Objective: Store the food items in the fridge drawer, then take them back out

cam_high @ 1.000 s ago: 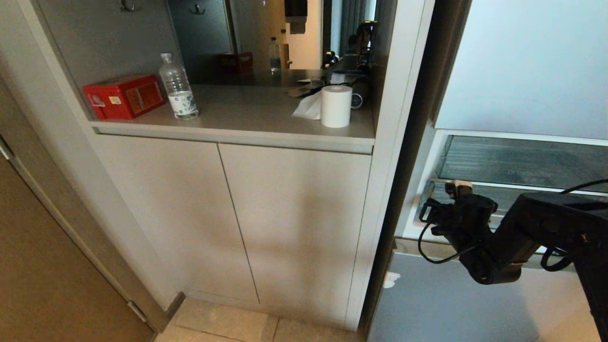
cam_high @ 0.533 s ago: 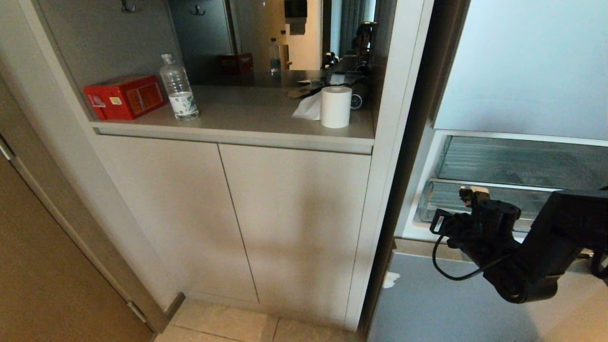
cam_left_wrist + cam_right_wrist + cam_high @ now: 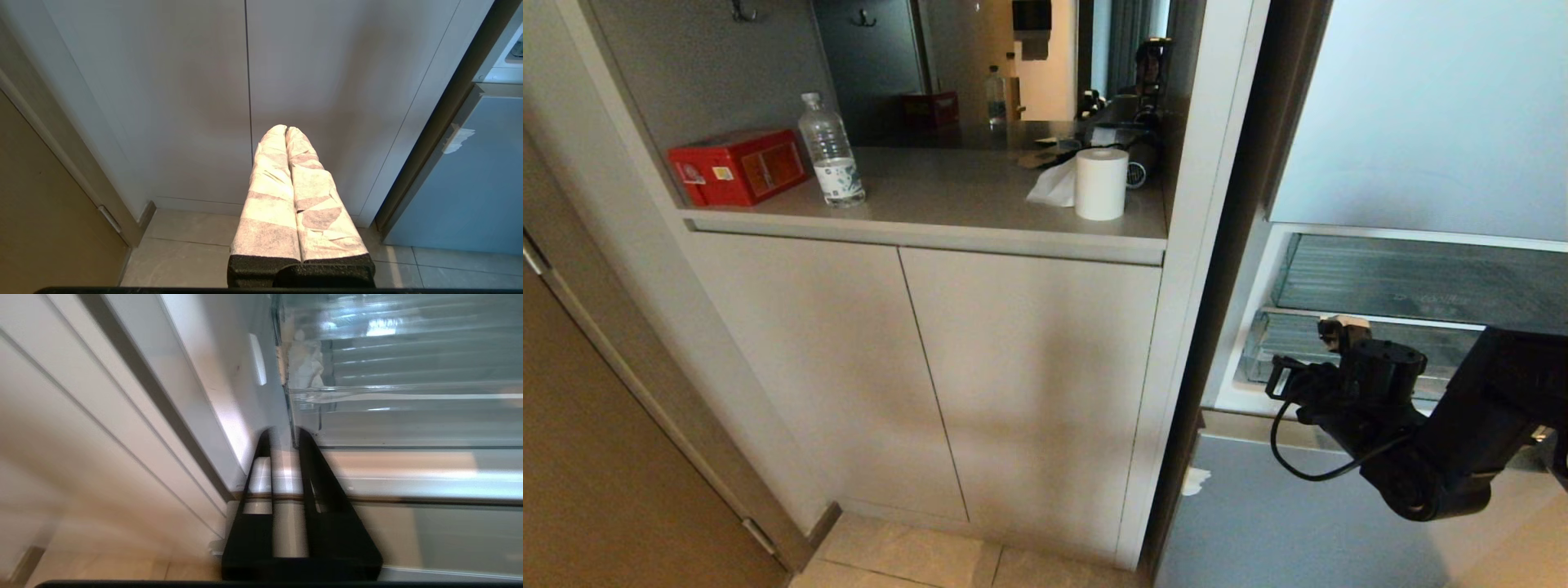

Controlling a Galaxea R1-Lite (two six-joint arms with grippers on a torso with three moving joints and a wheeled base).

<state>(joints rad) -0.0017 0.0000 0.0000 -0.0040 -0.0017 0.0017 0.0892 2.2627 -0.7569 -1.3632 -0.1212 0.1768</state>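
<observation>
With its fingers a narrow gap apart and holding nothing, the right gripper [image 3: 282, 435] sits at the left front corner of the clear drawer [image 3: 408, 396].
Left gripper [image 3: 286, 130], wrapped fingers pressed together, faces pale cabinet doors [image 3: 915, 367] above a tiled floor [image 3: 188, 253]. Only the head view shows the counter [image 3: 964, 196] with box [image 3: 737, 166], bottle [image 3: 830, 149] and paper roll [image 3: 1101, 183]; both it and the right wrist view show the ribbed drawer. No food is seen.

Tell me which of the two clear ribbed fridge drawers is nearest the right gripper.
The lower drawer: the right gripper hovers by its front left corner, while the upper drawer lies above and farther back.
</observation>
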